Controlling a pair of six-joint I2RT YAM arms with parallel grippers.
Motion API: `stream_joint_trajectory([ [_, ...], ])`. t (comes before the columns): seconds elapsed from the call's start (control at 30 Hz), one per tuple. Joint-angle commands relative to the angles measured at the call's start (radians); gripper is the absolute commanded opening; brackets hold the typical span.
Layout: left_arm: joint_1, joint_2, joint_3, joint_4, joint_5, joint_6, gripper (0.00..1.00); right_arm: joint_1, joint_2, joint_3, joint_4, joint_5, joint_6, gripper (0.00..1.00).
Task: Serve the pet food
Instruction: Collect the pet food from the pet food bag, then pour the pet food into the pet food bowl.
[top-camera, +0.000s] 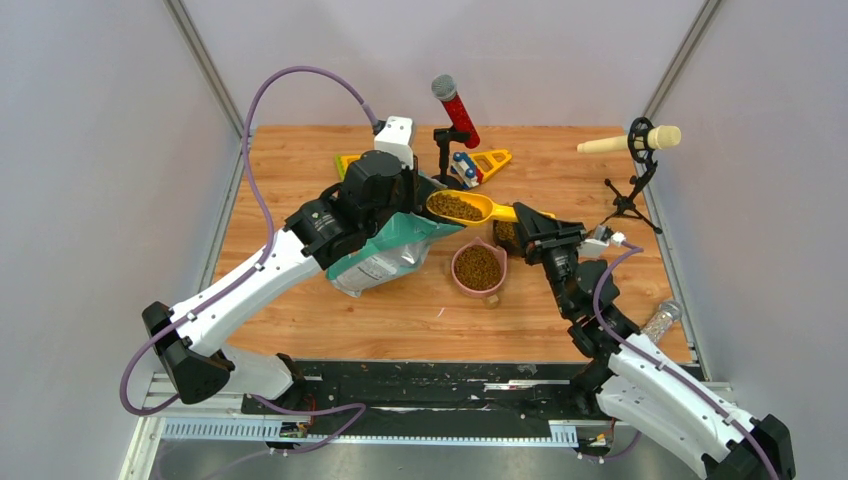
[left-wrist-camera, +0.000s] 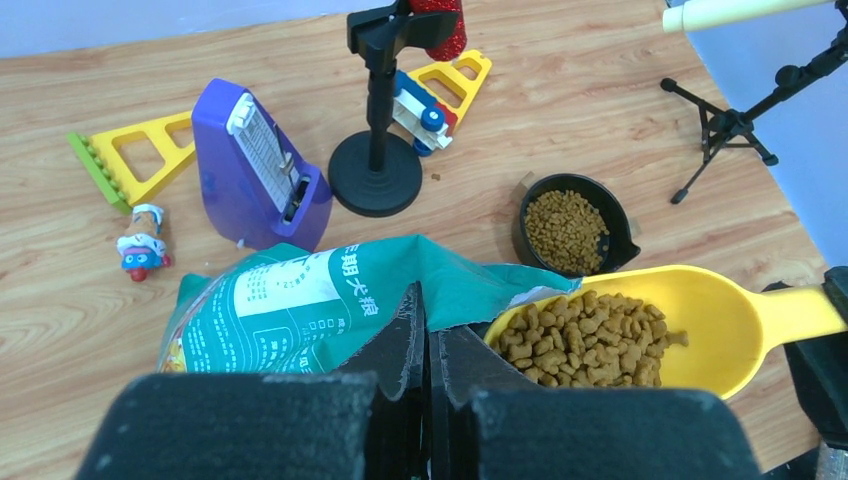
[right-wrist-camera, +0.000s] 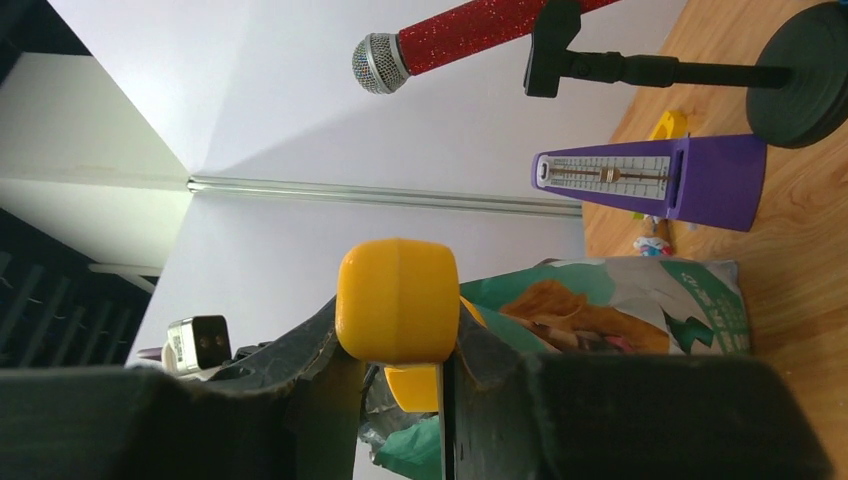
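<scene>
The pet food (left-wrist-camera: 585, 340) was heaped in the yellow scoop (left-wrist-camera: 720, 320), hanging just outside the mouth of the teal bag (left-wrist-camera: 300, 300) and up off the surface (top-camera: 300, 160). More kibble sat in 2 bowls.

So I'd call this the carry step: the scoop was loaded and out of the bag, nothing tipped yet. The next move calls for keeping it level on the way over a bowl, then rolling the wrist to pour. Both bowls already held kibble, so which one gets this load is anyone's guess.

The right fingers (right-wrist-camera: 300, 370) were clamped on the end of the scoop's handle. The left fingers (left-wrist-camera: 395, 345) were pressed together right at the bag's lip, probably pinching it to keep the mouth up, though the fabric between them is hard to make out.

The left wrist view gave a clear look at the black bowl (left-wrist-camera: 620, 215) beyond the scoop, which the overhead mostly hid behind the right arm. Only the overhead showed the pink bowl (top-camera: 460, 285) near the bag. The right wrist view showed the handle grip but no kibble.
</scene>
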Motion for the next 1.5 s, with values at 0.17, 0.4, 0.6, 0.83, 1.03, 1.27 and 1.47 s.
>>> stream_joint_trajectory([
  [0.17, -0.001, -0.066, 0.029, 0.103, 0.014, -0.001, 0.00, -0.006, -0.012, -0.055, 0.092, -0.004, 0.088, 0.00],
  [0.4, 0.000, -0.085, 0.010, 0.105, -0.005, -0.002, 0.00, -0.008, -0.085, -0.048, 0.021, 0.029, 0.064, 0.00],
  [0.6, -0.002, -0.083, 0.007, 0.113, -0.013, -0.004, 0.00, -0.009, -0.169, -0.009, -0.069, 0.030, -0.004, 0.00],
  [0.83, -0.001, -0.086, -0.004, 0.130, -0.017, -0.013, 0.00, -0.009, -0.296, 0.013, -0.164, 0.061, -0.051, 0.00],
  [1.03, -0.002, -0.084, -0.003, 0.135, -0.018, -0.012, 0.00, -0.009, -0.356, 0.029, -0.216, 0.118, -0.086, 0.00],
  [1.27, -0.001, -0.095, -0.010, 0.123, -0.030, -0.010, 0.00, -0.011, -0.382, 0.029, -0.259, 0.346, -0.209, 0.00],
  [1.47, -0.002, -0.101, -0.018, 0.121, -0.036, -0.007, 0.00, -0.024, -0.355, 0.015, -0.271, 0.476, -0.255, 0.00],
])
